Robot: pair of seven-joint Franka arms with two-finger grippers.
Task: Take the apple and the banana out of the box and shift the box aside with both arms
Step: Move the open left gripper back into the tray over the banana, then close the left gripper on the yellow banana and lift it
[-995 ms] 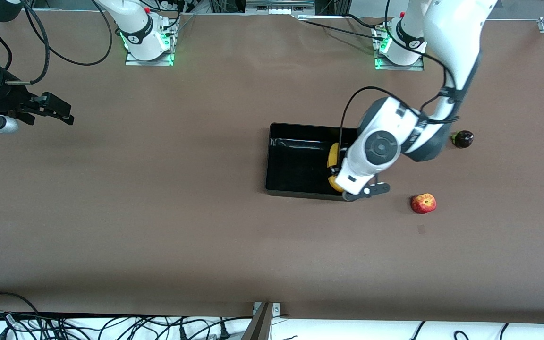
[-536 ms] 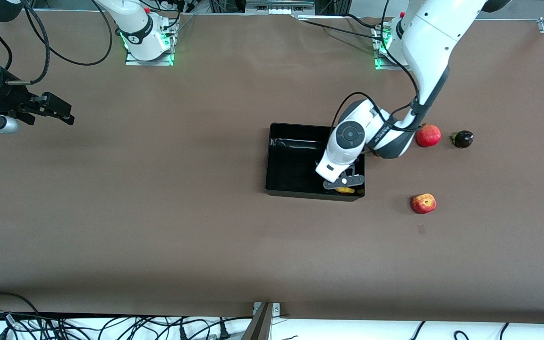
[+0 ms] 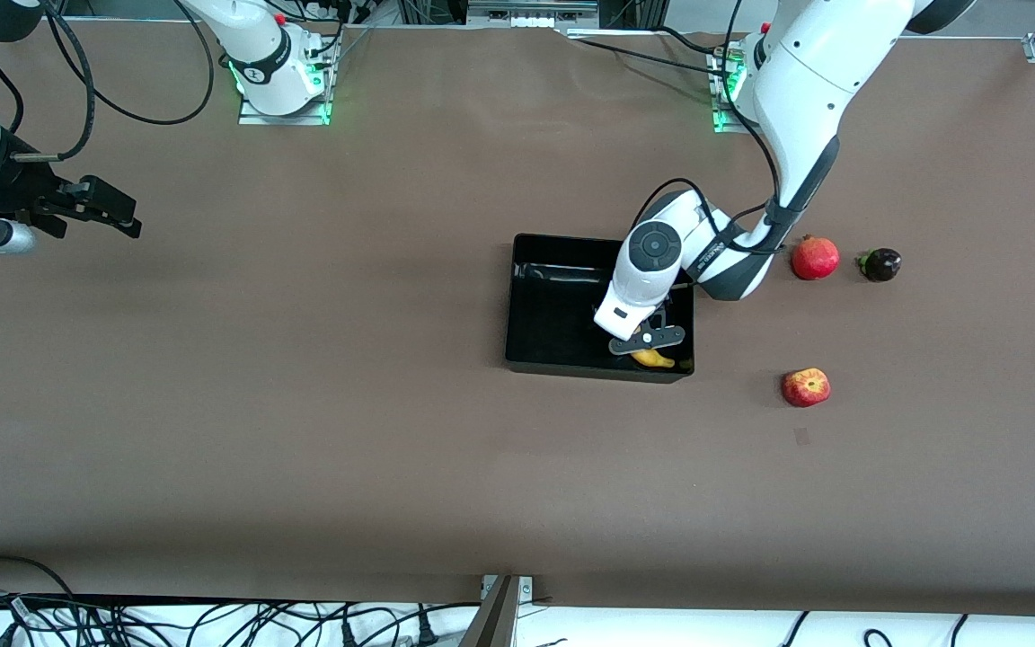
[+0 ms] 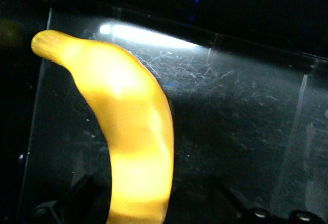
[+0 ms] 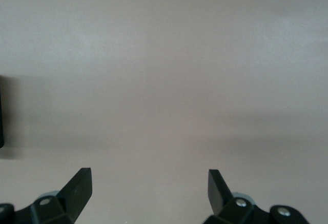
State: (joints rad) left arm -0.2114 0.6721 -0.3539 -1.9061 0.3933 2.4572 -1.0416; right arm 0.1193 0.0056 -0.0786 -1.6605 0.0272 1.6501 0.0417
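The black bin (image 3: 510, 305) sits mid-table toward the left arm's end. The yellow banana (image 3: 655, 359) lies inside it by the wall nearer the front camera, and it fills the left wrist view (image 4: 136, 137). My left gripper (image 3: 650, 344) is low inside the bin, right over the banana. Its fingers (image 4: 77, 196) stand open on either side of the banana with a gap. The red apple with yellow streaks (image 3: 806, 387) lies on the table beside the bin. My right gripper (image 3: 91, 216) waits open and empty over bare table at the right arm's end, as its wrist view (image 5: 148, 193) shows.
A round red fruit with a crown tip (image 3: 815, 258) and a small dark fruit with a green stem (image 3: 880, 264) lie beside the bin, farther from the front camera than the apple. Cables lie along the table's front edge (image 3: 212, 620).
The left arm has come down into the bin with the banana and shifted toward the bin's middle. The banana now lies low by the bin's front wall. The right arm has not moved.
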